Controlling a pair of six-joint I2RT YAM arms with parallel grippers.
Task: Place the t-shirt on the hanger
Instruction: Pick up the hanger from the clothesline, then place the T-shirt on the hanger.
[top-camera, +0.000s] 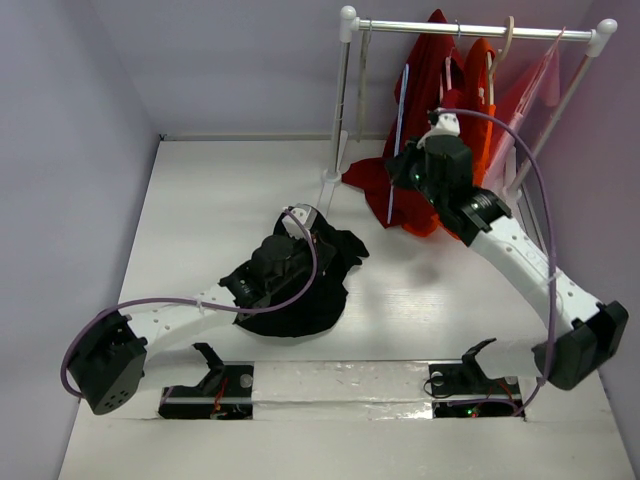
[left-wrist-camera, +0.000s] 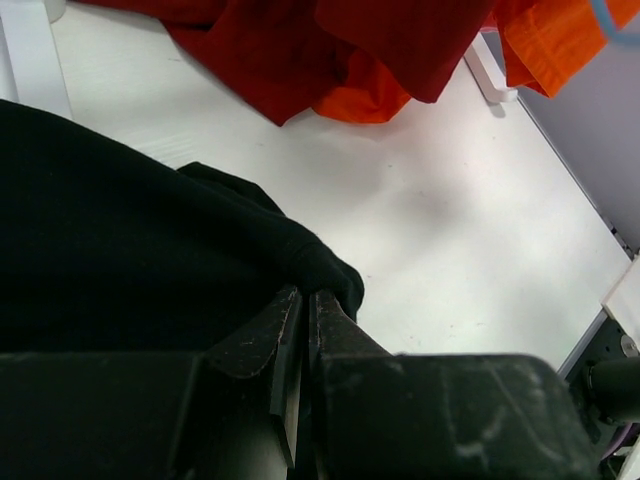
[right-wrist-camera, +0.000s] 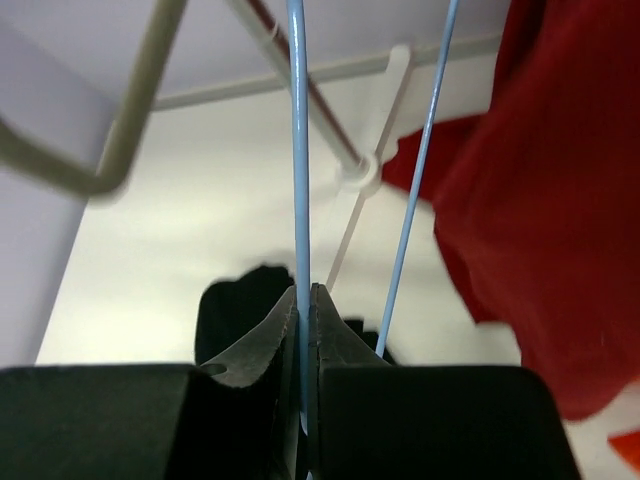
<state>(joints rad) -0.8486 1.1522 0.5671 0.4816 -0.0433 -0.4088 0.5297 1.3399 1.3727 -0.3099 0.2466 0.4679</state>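
Note:
The black t-shirt (top-camera: 300, 295) lies bunched on the white table, left of centre. My left gripper (top-camera: 312, 238) is shut on a fold at its far edge; in the left wrist view the jaws (left-wrist-camera: 305, 298) pinch the black cloth (left-wrist-camera: 120, 230). The light-blue wire hanger (top-camera: 400, 130) is off the rail, upright near the rack's left part. My right gripper (top-camera: 402, 166) is shut on one of its wires, above the table. In the right wrist view the jaws (right-wrist-camera: 303, 292) clamp the blue wire (right-wrist-camera: 298, 150); a second blue wire (right-wrist-camera: 425, 150) runs to the right. The t-shirt (right-wrist-camera: 240, 300) shows below.
A white clothes rack (top-camera: 345, 100) stands at the back with red (top-camera: 425, 60), orange (top-camera: 480, 90) and pink (top-camera: 535, 85) garments, some draping onto the table. A beige-grey hanger (right-wrist-camera: 130, 130) hangs close to the right gripper. Grey walls enclose the table.

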